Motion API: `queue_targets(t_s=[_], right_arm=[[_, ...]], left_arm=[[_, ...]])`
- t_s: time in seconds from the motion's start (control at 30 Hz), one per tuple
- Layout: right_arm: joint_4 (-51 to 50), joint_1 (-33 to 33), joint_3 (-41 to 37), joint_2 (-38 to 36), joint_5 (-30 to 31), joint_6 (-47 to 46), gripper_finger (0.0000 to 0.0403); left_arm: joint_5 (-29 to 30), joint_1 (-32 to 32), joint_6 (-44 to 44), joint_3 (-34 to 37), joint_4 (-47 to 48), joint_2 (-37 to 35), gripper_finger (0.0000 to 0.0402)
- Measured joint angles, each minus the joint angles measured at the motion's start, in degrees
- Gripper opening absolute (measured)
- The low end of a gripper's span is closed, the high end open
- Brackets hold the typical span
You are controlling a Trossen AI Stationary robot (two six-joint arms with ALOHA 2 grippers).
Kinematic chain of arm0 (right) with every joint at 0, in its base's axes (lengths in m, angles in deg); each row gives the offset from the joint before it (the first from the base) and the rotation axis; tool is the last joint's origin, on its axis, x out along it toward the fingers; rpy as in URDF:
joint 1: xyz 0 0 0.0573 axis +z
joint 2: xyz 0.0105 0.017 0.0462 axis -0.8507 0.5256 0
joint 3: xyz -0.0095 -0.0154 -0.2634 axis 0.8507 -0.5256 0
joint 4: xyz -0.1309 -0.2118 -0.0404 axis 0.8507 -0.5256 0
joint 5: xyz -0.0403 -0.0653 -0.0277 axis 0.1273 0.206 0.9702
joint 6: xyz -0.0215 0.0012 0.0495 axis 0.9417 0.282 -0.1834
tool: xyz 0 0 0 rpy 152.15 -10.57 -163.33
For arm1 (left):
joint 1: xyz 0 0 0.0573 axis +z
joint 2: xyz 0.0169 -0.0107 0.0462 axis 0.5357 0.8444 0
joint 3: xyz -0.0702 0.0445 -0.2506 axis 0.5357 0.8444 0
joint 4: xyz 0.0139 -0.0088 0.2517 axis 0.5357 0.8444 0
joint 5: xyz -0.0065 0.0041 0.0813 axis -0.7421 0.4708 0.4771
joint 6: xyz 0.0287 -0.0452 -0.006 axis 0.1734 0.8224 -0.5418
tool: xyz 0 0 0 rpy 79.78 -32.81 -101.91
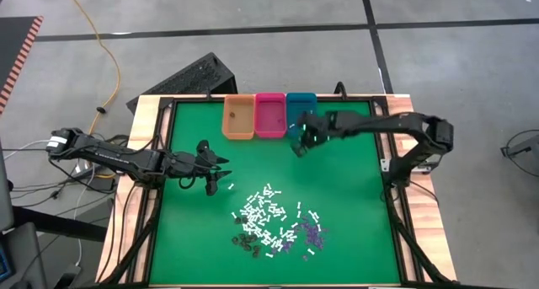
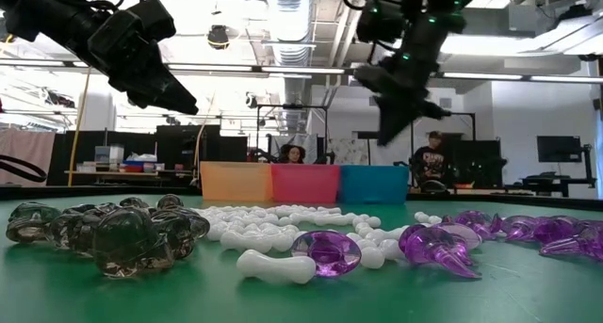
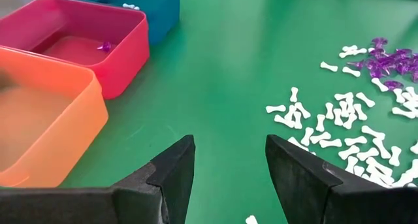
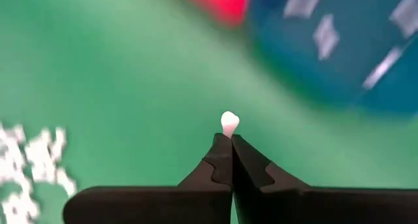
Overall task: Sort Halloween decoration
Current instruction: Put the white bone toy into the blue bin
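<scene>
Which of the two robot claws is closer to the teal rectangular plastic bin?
The right gripper, pinching a white bone piece, hovers just beside the teal bin. The left gripper hangs open farther off, beside the pile.

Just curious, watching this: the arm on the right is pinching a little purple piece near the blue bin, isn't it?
Not purple: the right wrist view shows the right gripper shut on a small white bone piece. The rest holds; it is near the blue bin.
</scene>
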Motion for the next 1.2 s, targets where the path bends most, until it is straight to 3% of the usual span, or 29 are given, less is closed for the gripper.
queue_targets(t_s=[0.13,0.37,0.77,1.03,1.2], right_arm=[[0.13,-7.01,3.94,-0.1,0.76,4.82,0.0022],[0.16,-15.11,4.3,1.29,0.96,7.75,0.0053],[4.59,-14.94,4.3,8.74,-0.66,12.49,0.0134],[4.95,-13.82,4.38,-0.65,-0.31,14.15,0.0155],[4.28,-8.01,4.41,-7.16,-2.27,17.33,0.0146]], left_arm=[[0.0,-0.01,0.64,0.0,0.0,0.01,0.0179],[0.01,0.0,1.11,0.0,0.0,0.0,0.0179],[0.42,0.02,1.49,0.0,0.16,-0.01,0.0179],[0.42,0.02,1.49,0.0,0.18,-0.01,0.0179],[0.42,0.02,1.62,0.0,0.17,-0.01,0.0179]])
